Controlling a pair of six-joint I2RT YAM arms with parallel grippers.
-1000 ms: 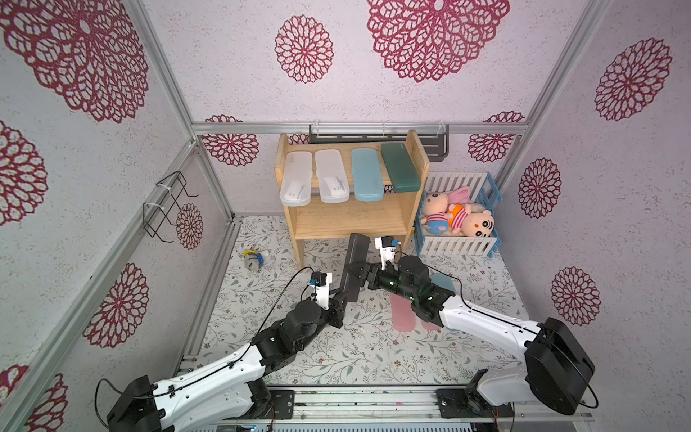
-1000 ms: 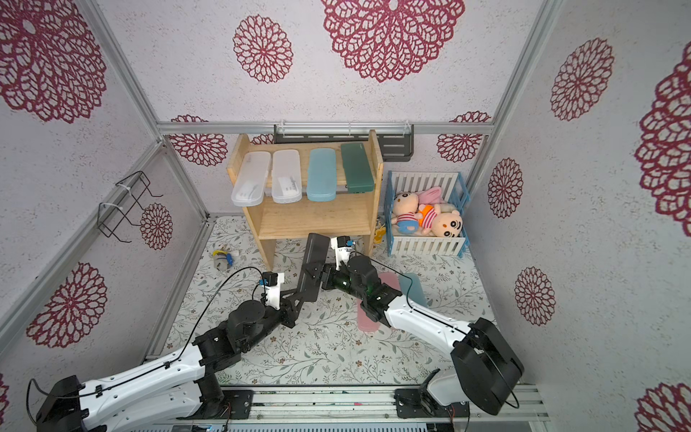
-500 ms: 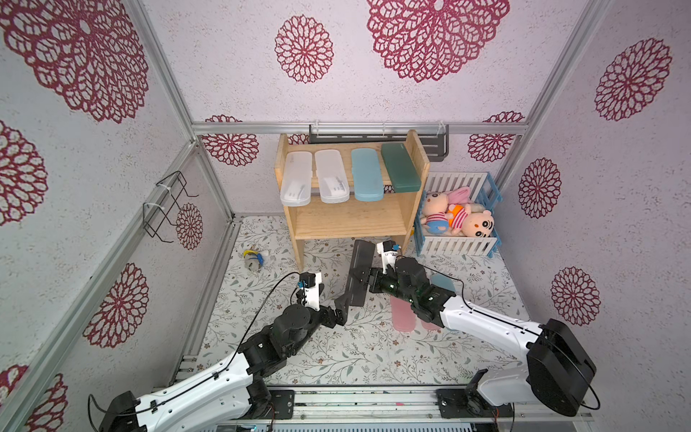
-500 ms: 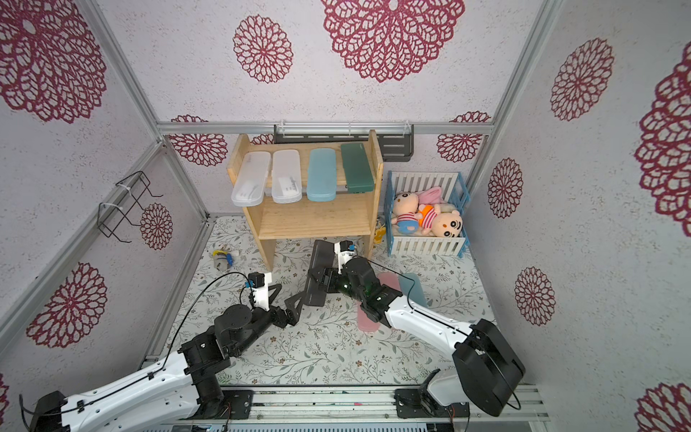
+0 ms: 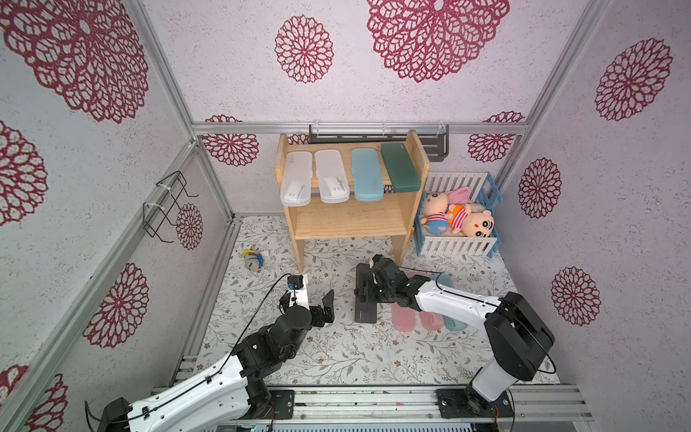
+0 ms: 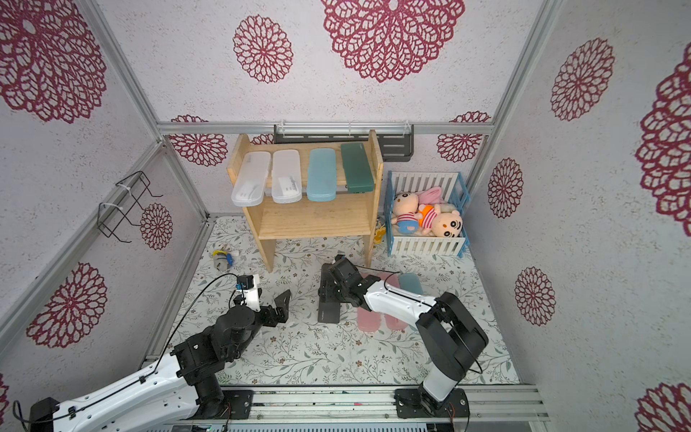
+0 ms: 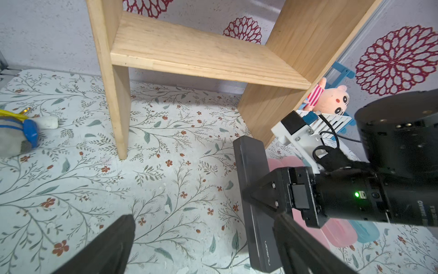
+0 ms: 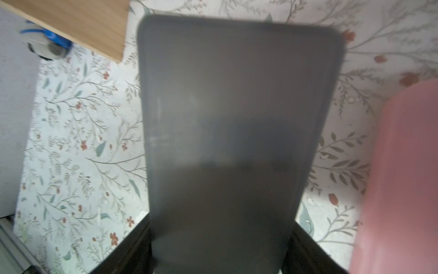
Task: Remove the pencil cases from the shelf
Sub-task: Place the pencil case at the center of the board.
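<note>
I count two grippers, the left gripper and the right gripper. Four pencil cases lie by them on the floor. There is one black case between the right gripper's fingers and two pink cases just beside it, away from the left gripper. One light blue floor case lies past those.

Four more sit well beyond both grippers on the one wooden shelf: two frosted white cases, one light blue shelf case and one dark green case. That makes eight.

Beyond the right gripper there is one slatted crate with at least two plush dolls. Beyond the left gripper is one small toy. One dark metal rack hangs behind the shelf.
</note>
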